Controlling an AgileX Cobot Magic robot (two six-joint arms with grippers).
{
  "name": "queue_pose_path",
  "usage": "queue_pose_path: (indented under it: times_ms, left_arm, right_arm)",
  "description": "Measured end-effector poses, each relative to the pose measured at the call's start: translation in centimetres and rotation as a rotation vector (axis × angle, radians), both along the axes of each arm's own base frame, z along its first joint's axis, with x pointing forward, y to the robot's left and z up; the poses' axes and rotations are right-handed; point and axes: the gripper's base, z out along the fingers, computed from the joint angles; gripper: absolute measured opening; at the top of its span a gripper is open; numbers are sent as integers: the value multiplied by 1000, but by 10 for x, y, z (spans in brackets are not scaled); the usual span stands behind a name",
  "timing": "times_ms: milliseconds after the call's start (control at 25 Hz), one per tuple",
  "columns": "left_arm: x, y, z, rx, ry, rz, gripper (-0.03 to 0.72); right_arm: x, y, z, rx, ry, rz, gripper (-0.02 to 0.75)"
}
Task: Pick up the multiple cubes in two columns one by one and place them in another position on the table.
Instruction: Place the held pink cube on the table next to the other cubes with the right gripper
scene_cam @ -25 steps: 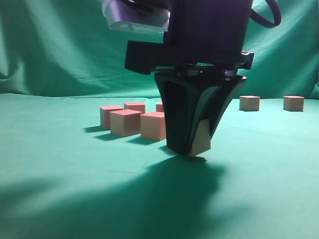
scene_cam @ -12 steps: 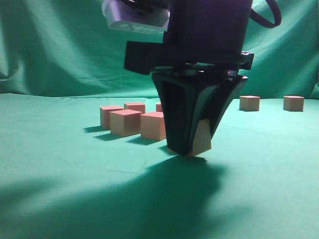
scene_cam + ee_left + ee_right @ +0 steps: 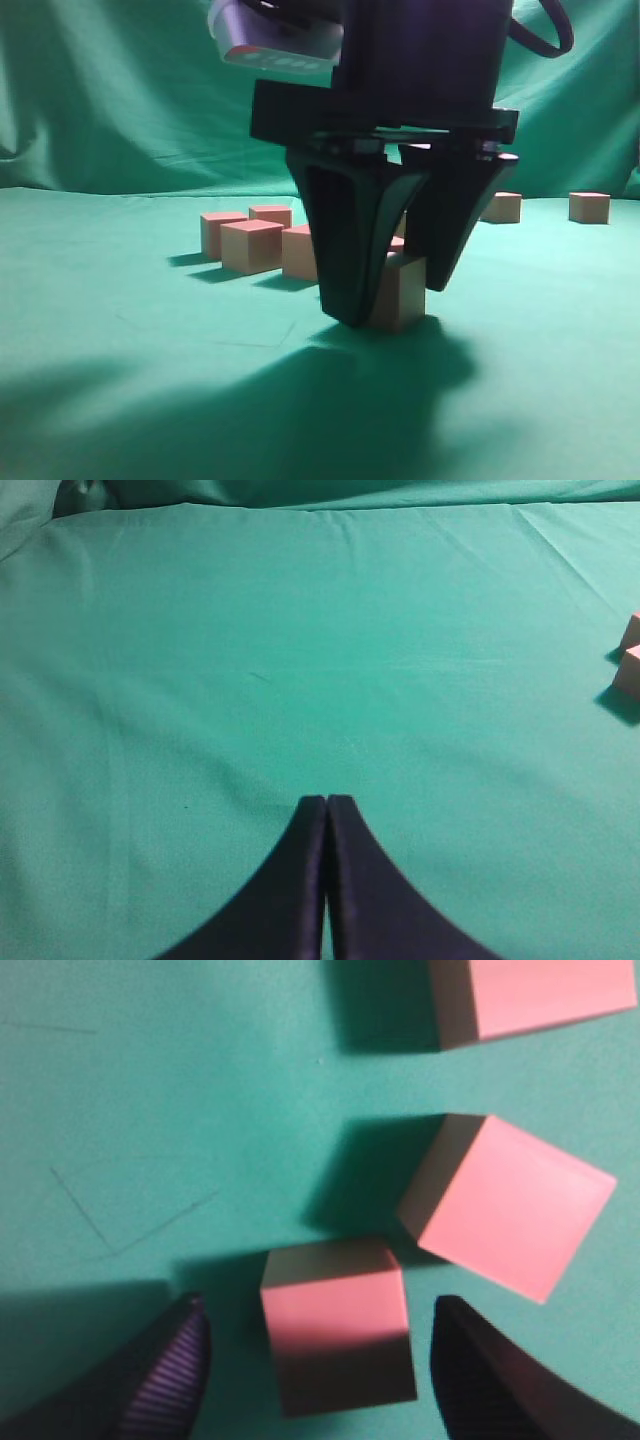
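In the exterior view my right gripper hangs low over the green table, open, its fingers apart on either side of one pink cube that sits flat on the cloth. The right wrist view shows the same cube between the gripper's spread fingers, with a gap on both sides. Two more cubes lie just beyond it. My left gripper is shut and empty above bare cloth.
A cluster of cubes stands behind and left of the right gripper. Two separate cubes sit far back on the right. Two cube edges show at the right border of the left wrist view.
The right gripper's jaws have spread apart and let go of the cube. The cube, tilted in the grip before, now rests flat on the table.
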Motion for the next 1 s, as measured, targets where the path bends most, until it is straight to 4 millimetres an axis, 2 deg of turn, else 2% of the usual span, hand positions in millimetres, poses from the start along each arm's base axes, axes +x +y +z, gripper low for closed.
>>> queue_pose_path:
  times_ms: [40,280,400,440,640,840,880,960,1000]
  left_arm:
    - [0,0,0,0,0,0,0]
    - [0,0,0,0,0,0,0]
    - [0,0,0,0,0,0,0]
    - [0,0,0,0,0,0,0]
    - [0,0,0,0,0,0,0]
    - [0,0,0,0,0,0,0]
    - [0,0,0,0,0,0,0]
    - [0,0,0,0,0,0,0]
    - [0,0,0,0,0,0,0]
  right_arm:
    - [0,0,0,1,5,-3,469]
    - [-3,-1,0,-12,37,-15,659]
    - [-5,-3,1,-19,50,-19,646]
    - [-6,-3,4,-18,49,-19,687]
    - [-12,-10,28,6,37,-22,671]
    - [-19,-20,69,4,23,-27,671]
    - [-19,-21,80,13,4,-38,618]
    - [-19,-25,104,33,-47,-72,614]
    - [-19,-25,104,33,-47,-72,614]
